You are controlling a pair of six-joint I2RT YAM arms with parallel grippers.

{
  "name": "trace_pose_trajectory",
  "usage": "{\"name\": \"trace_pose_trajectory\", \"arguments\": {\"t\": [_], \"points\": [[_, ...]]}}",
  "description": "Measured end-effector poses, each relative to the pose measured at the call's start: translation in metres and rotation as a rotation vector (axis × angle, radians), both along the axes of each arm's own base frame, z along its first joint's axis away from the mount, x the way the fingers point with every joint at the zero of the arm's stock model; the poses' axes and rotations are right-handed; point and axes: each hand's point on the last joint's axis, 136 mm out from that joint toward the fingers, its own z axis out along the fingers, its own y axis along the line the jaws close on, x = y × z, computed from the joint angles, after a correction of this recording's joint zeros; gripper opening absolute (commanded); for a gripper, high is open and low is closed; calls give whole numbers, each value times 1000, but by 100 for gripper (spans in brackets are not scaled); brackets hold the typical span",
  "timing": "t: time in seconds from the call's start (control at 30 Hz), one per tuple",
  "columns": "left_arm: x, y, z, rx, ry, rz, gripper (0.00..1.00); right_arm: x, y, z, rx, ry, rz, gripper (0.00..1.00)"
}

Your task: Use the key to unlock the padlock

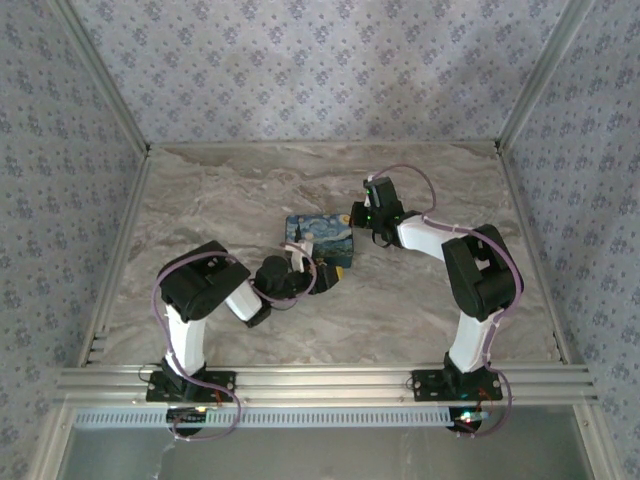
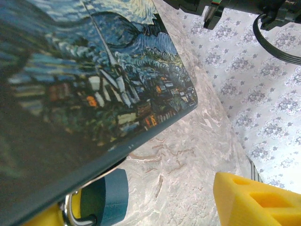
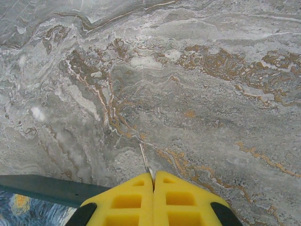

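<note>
A blue padlock (image 2: 106, 197) with a silver shackle (image 2: 70, 213) sits low in the left wrist view, tucked under the edge of a box printed with a starry-night painting (image 2: 84, 80). My left gripper (image 2: 155, 207) is open. The padlock lies against its left yellow finger, and the right finger (image 2: 254, 200) stands well apart from it. In the top view the left gripper (image 1: 322, 272) sits at the box's near side. My right gripper (image 3: 153, 175) is shut on the key, whose thin metal blade (image 3: 146, 162) pokes out over the marble. It hovers beside the box's right end (image 1: 358, 214).
The painted box (image 1: 320, 238) stands mid-table between both grippers. Its dark edge (image 3: 42, 188) shows at the lower left of the right wrist view. The marble table (image 1: 250, 190) is ringed by an aluminium frame and patterned walls.
</note>
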Motion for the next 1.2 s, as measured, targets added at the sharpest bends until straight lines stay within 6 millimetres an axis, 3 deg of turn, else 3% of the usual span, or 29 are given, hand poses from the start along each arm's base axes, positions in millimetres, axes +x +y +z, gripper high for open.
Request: {"name": "trace_pose_trajectory", "arguments": {"t": [0.17, 0.33, 0.67, 0.77, 1.03, 1.2], "points": [[0, 1, 0, 1, -1, 4, 66, 0, 0, 0, 0, 0, 0, 0], [1, 7, -4, 11, 1, 30, 57, -1, 2, 0, 5, 4, 10, 0], [6, 23, 0, 10, 0, 67, 51, -3, 6, -1, 14, 9, 24, 0], [8, 25, 0, 11, 1, 73, 52, -4, 6, 0, 15, 10, 26, 0], [8, 25, 0, 7, 7, 75, 65, -4, 6, -1, 15, 11, 26, 0], [10, 18, -1, 2, 7, 65, 66, -2, 5, -1, 12, 6, 19, 0]]}}
